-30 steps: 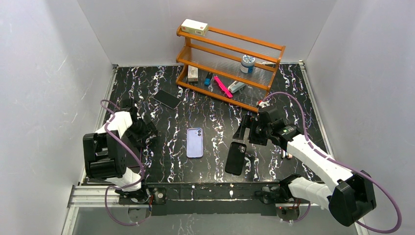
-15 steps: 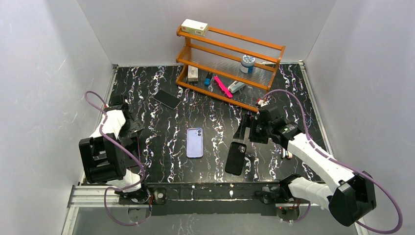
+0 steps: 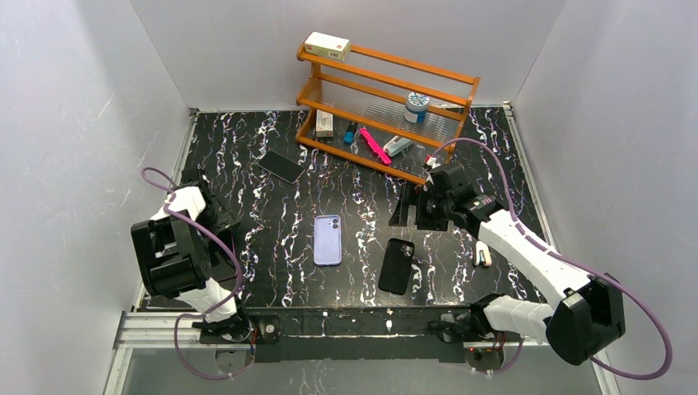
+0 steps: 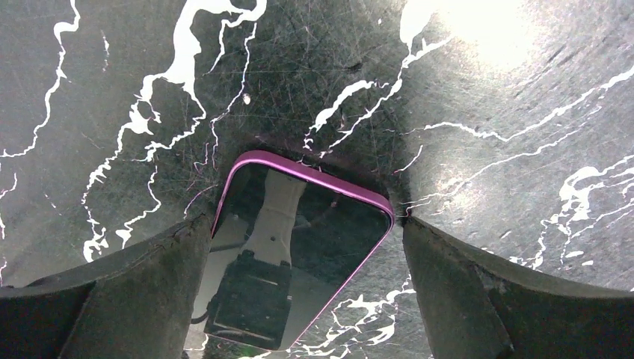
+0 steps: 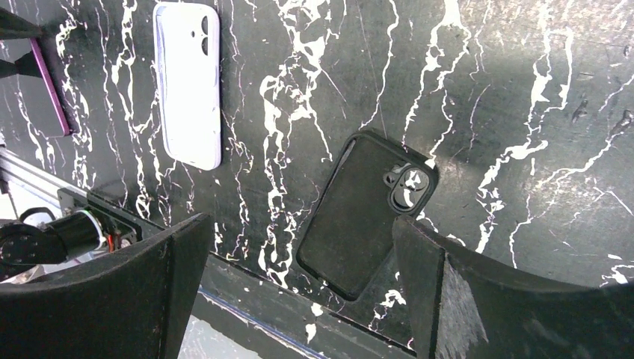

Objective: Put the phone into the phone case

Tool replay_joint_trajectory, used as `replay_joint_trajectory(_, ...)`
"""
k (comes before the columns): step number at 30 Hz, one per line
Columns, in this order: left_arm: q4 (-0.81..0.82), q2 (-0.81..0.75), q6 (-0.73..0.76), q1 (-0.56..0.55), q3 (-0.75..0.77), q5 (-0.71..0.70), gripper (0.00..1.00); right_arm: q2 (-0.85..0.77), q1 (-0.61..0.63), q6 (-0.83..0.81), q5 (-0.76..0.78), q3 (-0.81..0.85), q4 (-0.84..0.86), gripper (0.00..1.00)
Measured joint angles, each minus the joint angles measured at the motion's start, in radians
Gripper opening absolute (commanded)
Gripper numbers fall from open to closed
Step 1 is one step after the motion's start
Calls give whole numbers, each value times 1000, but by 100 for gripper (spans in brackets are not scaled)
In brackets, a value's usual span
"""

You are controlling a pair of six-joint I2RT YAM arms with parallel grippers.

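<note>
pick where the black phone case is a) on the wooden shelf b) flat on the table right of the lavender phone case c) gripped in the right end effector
b: the phone case lies flat on the table beside the lavender phone case, apart from the open right end effector.

The black white-veined marble desk (image 3: 362, 197) carries a thin glossy black phone (image 3: 281, 166), a lavender phone (image 3: 328, 239) case, a matte black phone case (image 3: 396, 266) and an orange wooden rack (image 3: 311, 92) at the back.
</note>
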Motion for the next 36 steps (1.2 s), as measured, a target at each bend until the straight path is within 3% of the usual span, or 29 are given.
replay_joint_trajectory(5, 9, 1, 5, 3, -5, 42, 98, 32, 0, 1, -22, 18, -1, 98)
replay_joint_trajectory(15, 15, 2, 9, 2, -8, 88, 78, 43, 0, 9, -44, 27, -3, 98)
replay_joint_trajectory(25, 6, -8, -23, -63, -16, 142, 70, -2, 0, 74, -71, -2, 38, 94)
replay_joint_trajectory(31, 9, -69, -97, -156, -69, 203, 68, -9, 0, 147, -156, -39, 123, 86)
replay_joint_trajectory(36, 24, -128, -191, -191, -128, 310, 67, -8, 30, 223, -209, -75, 224, 72)
